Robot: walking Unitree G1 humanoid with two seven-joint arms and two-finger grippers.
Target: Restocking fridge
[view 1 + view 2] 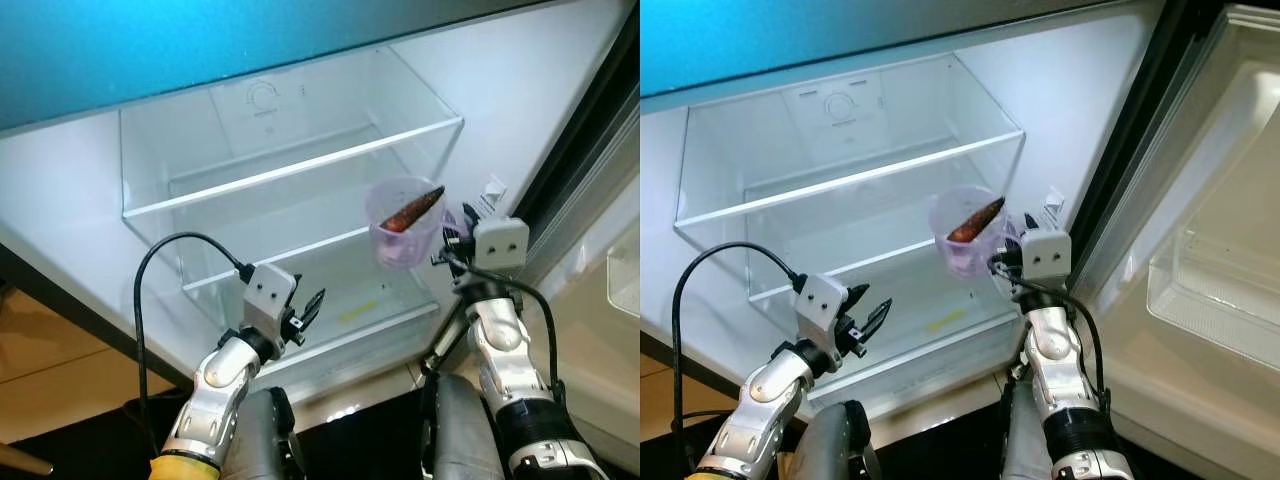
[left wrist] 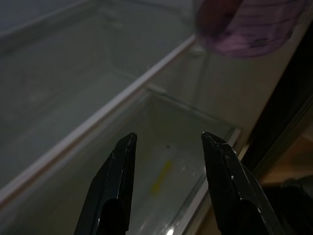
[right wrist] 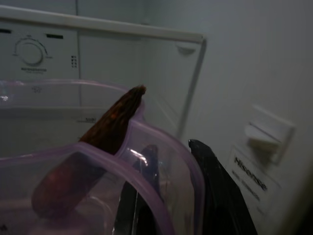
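The fridge [image 1: 560, 80] stood open in front of the robot, its white interior lit, with a glass shelf [image 1: 290, 165] across the upper part and a clear drawer [image 1: 330, 300] below it. A round temperature dial [image 1: 263, 98] sat on the back wall.

The right gripper [image 1: 1002, 262] was raised at the right side of the compartment, just in front of the shelf's right end, and it was clamped on the handle of a clear purple plastic cup [image 1: 968, 240]. In the right wrist view both black fingers [image 3: 220, 196] lay outside the cup, with its handle pinched between the 2. A reddish-brown carrot [image 1: 975, 220] leaned inside the cup, its tip poking up past the rim. The cup hung in the air above the drawer, touching neither shelf nor drawer that I could see.

The left gripper [image 1: 306, 310] hovered lower, in front of the drawer's front edge, with its 2 fingers [image 2: 117, 181] spread apart and nothing between them. A yellowish streak [image 1: 358, 313] showed on the drawer floor beyond them.

The fridge door [image 1: 1210, 280] stood swung out on the right, with a clear door bin [image 1: 1200, 300] on its inner face.
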